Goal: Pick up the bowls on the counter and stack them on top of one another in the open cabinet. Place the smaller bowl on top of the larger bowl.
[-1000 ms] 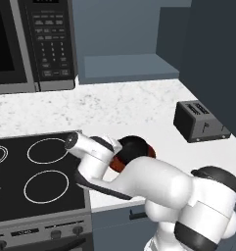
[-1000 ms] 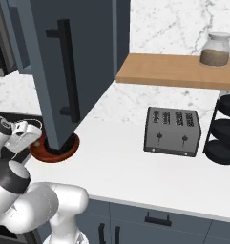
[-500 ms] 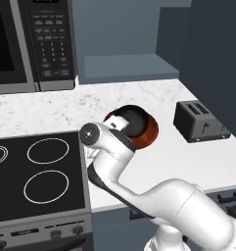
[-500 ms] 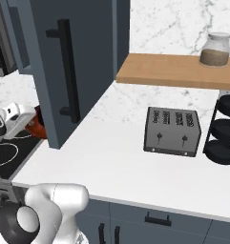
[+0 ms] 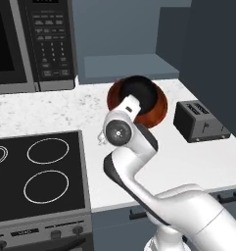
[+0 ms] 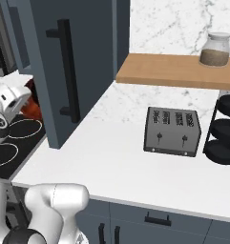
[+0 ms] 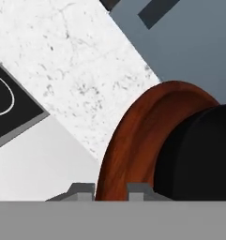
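**Both bowls lifted together, up near the cabinet**

While the arm reaches forward over the table [image 5: 51, 110], the larger bowl [image 5: 159, 110] hangs tilted in the air with the smaller bowl [image 5: 139, 93] nested inside it, black on reddish-brown. Left base view: the pair sits just in front of the open cabinet [image 5: 129, 66] and its pale shelf board, above the white marble surface, between the microwave [image 5: 34, 44] and the toaster [image 5: 200, 120]. Hand view: the gripper [image 7: 110, 191] has its jaws set close together, one tip on either side of the brown rim, so they are closed onto the larger bowl's edge; the black bowl fills the space beside it. Stovetop [image 5: 36, 171] lies lower left. Right base view: a sliver of red-brown bowl peeks out behind the cabinet door [image 6: 73, 71]. Jar [image 6: 215, 48] on the wooden shelf [image 6: 173, 71].
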Tool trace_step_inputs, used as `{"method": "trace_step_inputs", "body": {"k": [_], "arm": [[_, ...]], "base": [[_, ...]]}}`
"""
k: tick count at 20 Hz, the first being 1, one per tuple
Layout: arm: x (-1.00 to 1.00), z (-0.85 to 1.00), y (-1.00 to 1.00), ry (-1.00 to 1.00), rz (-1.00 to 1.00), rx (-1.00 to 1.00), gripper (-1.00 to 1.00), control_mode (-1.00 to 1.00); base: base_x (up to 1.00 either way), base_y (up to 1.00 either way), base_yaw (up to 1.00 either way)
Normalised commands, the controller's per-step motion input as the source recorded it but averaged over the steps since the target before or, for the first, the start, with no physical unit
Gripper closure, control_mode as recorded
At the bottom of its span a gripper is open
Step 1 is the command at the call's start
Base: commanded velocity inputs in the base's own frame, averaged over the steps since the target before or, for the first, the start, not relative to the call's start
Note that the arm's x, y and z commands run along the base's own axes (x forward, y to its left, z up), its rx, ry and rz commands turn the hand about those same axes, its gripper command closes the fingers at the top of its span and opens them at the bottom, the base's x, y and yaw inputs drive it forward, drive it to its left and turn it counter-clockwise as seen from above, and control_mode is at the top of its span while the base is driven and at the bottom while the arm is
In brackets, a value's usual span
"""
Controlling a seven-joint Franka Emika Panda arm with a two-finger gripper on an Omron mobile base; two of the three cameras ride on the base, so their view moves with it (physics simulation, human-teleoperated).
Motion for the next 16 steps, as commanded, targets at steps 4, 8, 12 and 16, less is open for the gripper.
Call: {"method": "trace_step_inputs", "body": {"k": [4,8,12,16], "arm": [[0.19,1.00,0.00,-0.11,0.11,0.00,1.00,-1.00],[0.69,1.00,-0.01,0.00,0.06,0.00,1.00,-1.00],[1.00,0.97,0.00,0.09,0.05,0.00,1.00,-1.00],[1.00,0.29,0.00,0.10,0.03,-0.04,1.00,-1.00]], "base": [[0.00,0.00,0.00],[0.00,0.00,0.00],[0.00,0.00,0.00],[0.00,0.00,0.00]]}}
